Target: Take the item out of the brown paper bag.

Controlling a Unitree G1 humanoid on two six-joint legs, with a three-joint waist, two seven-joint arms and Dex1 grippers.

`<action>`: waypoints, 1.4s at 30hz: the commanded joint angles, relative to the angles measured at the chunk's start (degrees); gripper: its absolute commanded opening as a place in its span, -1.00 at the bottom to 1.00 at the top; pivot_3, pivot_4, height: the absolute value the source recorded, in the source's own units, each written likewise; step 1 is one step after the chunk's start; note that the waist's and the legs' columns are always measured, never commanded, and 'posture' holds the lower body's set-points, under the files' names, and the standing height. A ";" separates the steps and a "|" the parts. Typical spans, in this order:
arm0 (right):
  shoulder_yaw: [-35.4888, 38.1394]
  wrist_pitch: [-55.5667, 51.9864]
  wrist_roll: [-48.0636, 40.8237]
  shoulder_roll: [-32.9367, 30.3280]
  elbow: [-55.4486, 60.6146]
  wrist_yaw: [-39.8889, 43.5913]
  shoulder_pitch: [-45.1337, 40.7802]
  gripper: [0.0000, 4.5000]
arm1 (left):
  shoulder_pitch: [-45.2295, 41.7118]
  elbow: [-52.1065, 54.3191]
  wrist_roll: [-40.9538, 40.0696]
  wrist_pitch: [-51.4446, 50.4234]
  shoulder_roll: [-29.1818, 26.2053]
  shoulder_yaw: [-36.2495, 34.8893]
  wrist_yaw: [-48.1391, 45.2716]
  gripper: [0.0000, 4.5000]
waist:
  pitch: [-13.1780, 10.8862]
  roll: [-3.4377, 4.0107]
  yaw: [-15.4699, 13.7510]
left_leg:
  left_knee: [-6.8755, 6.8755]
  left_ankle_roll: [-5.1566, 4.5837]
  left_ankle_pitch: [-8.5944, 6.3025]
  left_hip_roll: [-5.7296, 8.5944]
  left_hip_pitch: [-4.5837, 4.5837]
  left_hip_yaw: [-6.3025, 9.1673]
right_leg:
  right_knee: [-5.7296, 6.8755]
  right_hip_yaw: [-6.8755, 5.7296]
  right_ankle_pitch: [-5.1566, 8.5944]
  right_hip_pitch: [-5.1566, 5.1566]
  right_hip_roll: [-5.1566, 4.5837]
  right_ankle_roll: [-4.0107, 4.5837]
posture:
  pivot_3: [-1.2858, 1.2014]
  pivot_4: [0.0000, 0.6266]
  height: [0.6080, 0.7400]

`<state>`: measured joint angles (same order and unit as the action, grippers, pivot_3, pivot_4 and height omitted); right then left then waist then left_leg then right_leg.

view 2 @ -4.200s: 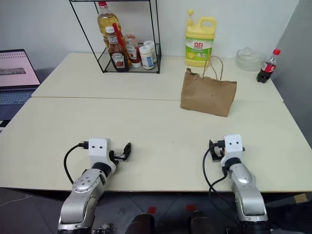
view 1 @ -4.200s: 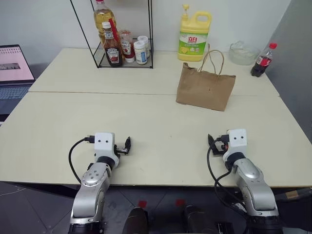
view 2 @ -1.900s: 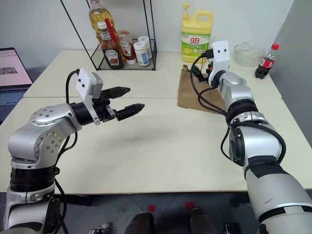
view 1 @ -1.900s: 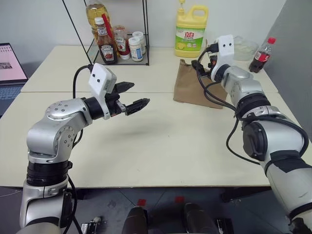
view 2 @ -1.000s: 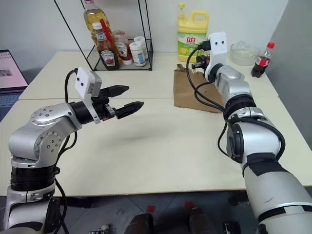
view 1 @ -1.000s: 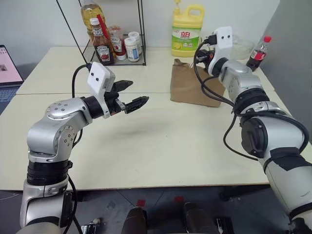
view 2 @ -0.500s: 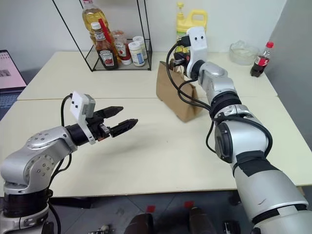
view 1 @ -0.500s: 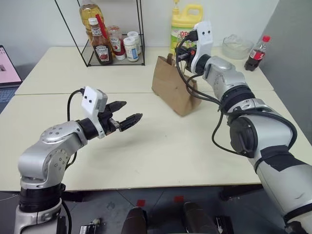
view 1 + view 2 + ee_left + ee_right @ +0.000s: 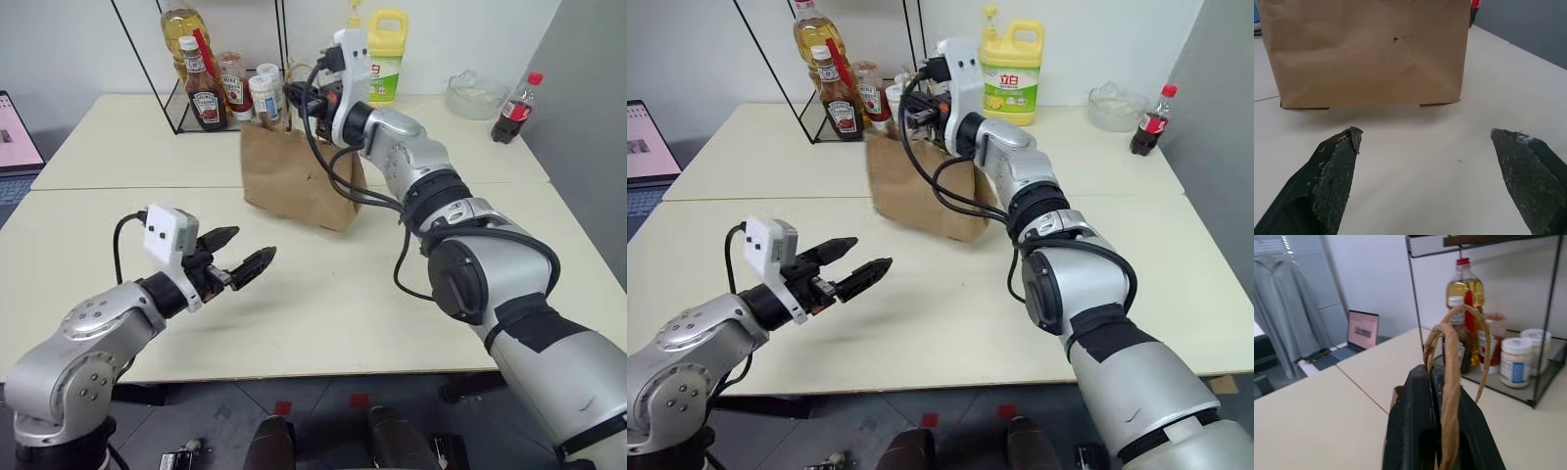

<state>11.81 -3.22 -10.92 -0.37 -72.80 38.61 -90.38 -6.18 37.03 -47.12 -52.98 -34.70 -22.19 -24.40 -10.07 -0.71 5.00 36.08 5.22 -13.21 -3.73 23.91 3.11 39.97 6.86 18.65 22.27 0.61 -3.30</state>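
Note:
The brown paper bag (image 9: pixel 294 181) hangs mid-table in front of the wire rack, creased, its twisted-cord handles (image 9: pixel 1449 338) pulled up. My right gripper (image 9: pixel 297 99) is at the bag's top and shut on those handles; the right wrist view shows the cords pinched between the black fingers (image 9: pixel 1422 396). The bag's base is just clear of the table. The item is hidden. My left gripper (image 9: pixel 249 245) hovers open over the near left of the table, pointing at the bag's side (image 9: pixel 1366 54) and well short of it, with nothing between its fingers.
A wire rack (image 9: pixel 279 59) with sauce bottles stands at the back, right behind the bag. A yellow detergent jug (image 9: pixel 385 54), a glass bowl (image 9: pixel 474 94) and a cola bottle (image 9: pixel 515 92) sit at the back right. A laptop (image 9: pixel 15 132) is at the far left.
The right gripper has carried the bag by its handles leftward, from beside the jug to in front of the rack. The left gripper has risen, still open.

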 commanded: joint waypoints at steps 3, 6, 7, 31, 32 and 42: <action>0.76 0.85 -3.04 2.37 5.33 6.52 -3.09 -0.98 | 3.25 4.95 -4.29 -0.17 0.73 -3.35 3.85 1.00 | 0.00 -0.01 -0.08 | 0.00 0.00 0.00 0.00 0.00 0.01 | 0.00 -0.01 0.00 0.00 0.00 0.00 | 0.03 -0.52 1.00; 0.22 0.39 -3.45 3.63 6.11 9.71 -2.19 -0.98 | 5.46 6.48 -5.84 -0.03 0.68 -3.61 5.00 1.00 | -0.01 -0.03 -0.10 | 0.01 -0.01 -0.01 0.00 0.00 0.02 | 0.00 -0.02 0.00 -0.01 0.00 0.00 | 0.03 -0.52 1.00; -0.33 0.71 -2.93 4.13 6.17 9.88 -1.67 -0.98 | 6.21 6.84 -6.26 0.05 0.49 -3.80 5.24 1.00 | -0.02 -0.03 -0.11 | 0.01 -0.01 -0.01 0.00 0.00 0.03 | -0.01 -0.03 0.00 -0.01 0.00 0.01 | 0.03 -0.52 1.00; -7.42 0.30 2.32 2.27 11.13 7.69 3.26 -0.98 | 6.75 3.02 -7.27 3.75 -3.05 -1.49 4.58 1.00 | -0.08 -0.21 -0.20 | 0.03 0.00 0.00 -0.01 -0.03 0.10 | 0.00 -0.09 0.02 -0.05 0.02 0.04 | 0.03 -0.52 1.00; -7.19 0.76 2.18 2.26 11.10 7.61 2.49 -0.98 | 6.27 2.64 -7.12 3.89 -3.18 -1.14 4.36 1.00 | -0.10 -0.22 -0.18 | 0.02 0.00 0.00 -0.01 -0.03 0.10 | 0.00 -0.09 0.02 -0.03 0.02 0.04 | 0.03 -0.52 1.00; -8.31 2.13 3.15 2.68 9.85 9.22 3.52 -0.98 | 4.73 1.98 -6.40 4.48 -2.64 0.61 4.74 1.00 | -0.12 -0.25 -0.19 | 0.01 0.00 0.00 -0.01 -0.02 0.09 | 0.00 -0.08 0.02 -0.02 0.02 0.04 | 0.03 -0.52 1.00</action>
<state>3.18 -2.73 -7.04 2.22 -64.43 47.09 -86.16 -0.84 37.79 -53.69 -49.81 -37.32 -21.54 -19.61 -10.19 -0.95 4.81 36.09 5.22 -13.21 -3.74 23.89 3.20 39.97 6.78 18.68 22.25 0.63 -3.26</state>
